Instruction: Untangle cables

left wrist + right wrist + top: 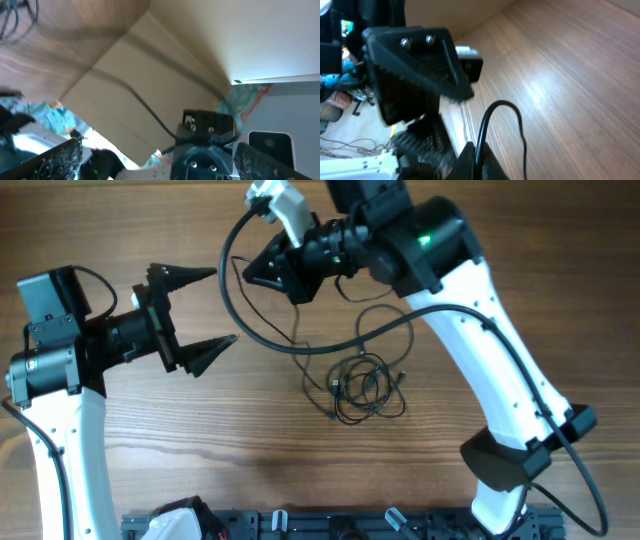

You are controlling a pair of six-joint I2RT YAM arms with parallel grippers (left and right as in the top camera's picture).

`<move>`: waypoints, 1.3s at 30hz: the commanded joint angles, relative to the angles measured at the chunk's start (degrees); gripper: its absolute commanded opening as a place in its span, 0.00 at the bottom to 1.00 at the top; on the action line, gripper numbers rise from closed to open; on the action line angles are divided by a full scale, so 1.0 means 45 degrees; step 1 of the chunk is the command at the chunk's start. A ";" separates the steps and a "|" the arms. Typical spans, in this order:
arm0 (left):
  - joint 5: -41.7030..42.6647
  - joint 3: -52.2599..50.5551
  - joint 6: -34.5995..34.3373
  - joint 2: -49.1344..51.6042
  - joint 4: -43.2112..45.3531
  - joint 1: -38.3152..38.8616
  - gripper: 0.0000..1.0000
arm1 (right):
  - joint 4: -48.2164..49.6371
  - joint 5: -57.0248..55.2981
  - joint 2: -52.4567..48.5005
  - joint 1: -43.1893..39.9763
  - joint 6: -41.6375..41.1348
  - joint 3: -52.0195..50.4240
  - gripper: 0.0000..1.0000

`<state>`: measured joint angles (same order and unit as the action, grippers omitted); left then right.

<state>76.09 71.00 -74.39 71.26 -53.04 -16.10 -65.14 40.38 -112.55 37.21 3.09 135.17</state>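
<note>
The cables [365, 385] lie as a small knotted bundle of thin black loops on the wooden table, right of centre. One thin strand runs from the bundle up and left to my right gripper [252, 275]. In the right wrist view the right gripper [480, 156] is shut on that black cable [487, 117], which arcs up out of the fingertips and trails down over the wood. My left gripper [225, 310] is open and empty, held above the table left of the right gripper and facing it. In the left wrist view its fingers [157, 147] are spread wide, and the bundle [15, 15] shows at top left.
The right arm's thicker black cable [232, 300] loops between the two grippers and back across above the bundle. The right arm [500, 380] crosses the table's right side. The table top runs on well beyond the right gripper. A black rail [330, 525] runs along the front edge.
</note>
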 commanded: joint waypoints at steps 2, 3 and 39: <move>0.0559 0.0253 -0.1656 0.0000 0.0204 0.0185 1.00 | 0.0549 -0.0554 -0.0083 0.0675 -0.0160 -0.0063 0.04; 0.0554 0.0253 -0.2040 0.0000 0.0578 0.0185 1.00 | 0.0627 -0.0690 -0.0083 0.0845 -0.0160 -0.0063 0.05; -0.0670 0.0253 -0.4658 0.0000 0.4925 0.0199 0.27 | -0.0345 -0.3361 -0.0112 0.1919 -0.0709 -0.0063 0.04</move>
<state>71.55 71.16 -95.55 71.26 -31.16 -15.46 -67.02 32.58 -112.86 45.89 2.68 135.04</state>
